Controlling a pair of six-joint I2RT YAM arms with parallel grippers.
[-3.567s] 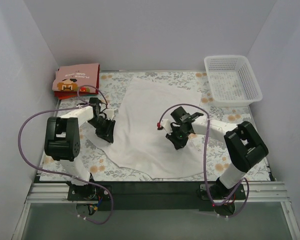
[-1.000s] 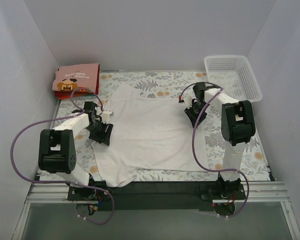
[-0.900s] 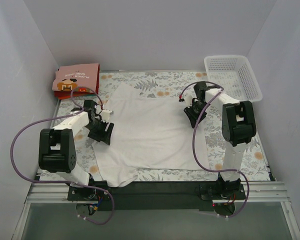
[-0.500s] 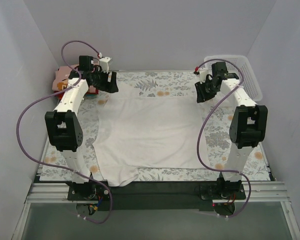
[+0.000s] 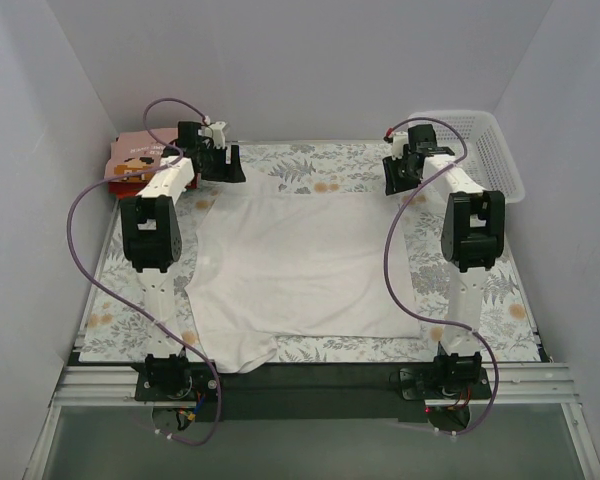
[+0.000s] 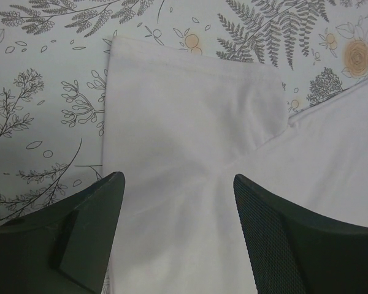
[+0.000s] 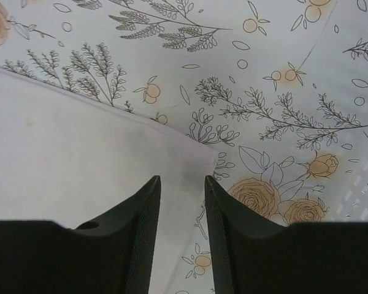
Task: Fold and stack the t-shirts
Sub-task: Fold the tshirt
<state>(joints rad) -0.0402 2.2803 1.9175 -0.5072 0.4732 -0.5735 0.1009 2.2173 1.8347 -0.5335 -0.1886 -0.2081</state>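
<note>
A plain white t-shirt [image 5: 300, 265] lies spread flat in the middle of the floral table, neck end toward the left. My left gripper [image 5: 223, 172] hovers open over its far left corner. In the left wrist view the fingers [image 6: 86, 226] stand wide apart above the flat sleeve [image 6: 184, 116], holding nothing. My right gripper [image 5: 398, 180] is over the far right corner. Its fingers [image 7: 233, 233] stand a little apart above the cloth corner [image 7: 80, 135], nothing between them. A folded pink t-shirt [image 5: 132, 152] rests on a red one [image 5: 116, 174] at the far left, partly hidden by the left arm.
A white lattice basket [image 5: 490, 160] stands at the far right corner, close beside the right arm. The floral table cover [image 5: 455, 300] shows around the shirt. Grey walls close in the table on three sides. Purple cables loop from both arms.
Both arms have swung from the shirt's sides to its far corners. Both grippers have opened wider. The shirt, rumpled a few seconds ago, now lies flat and square.
</note>
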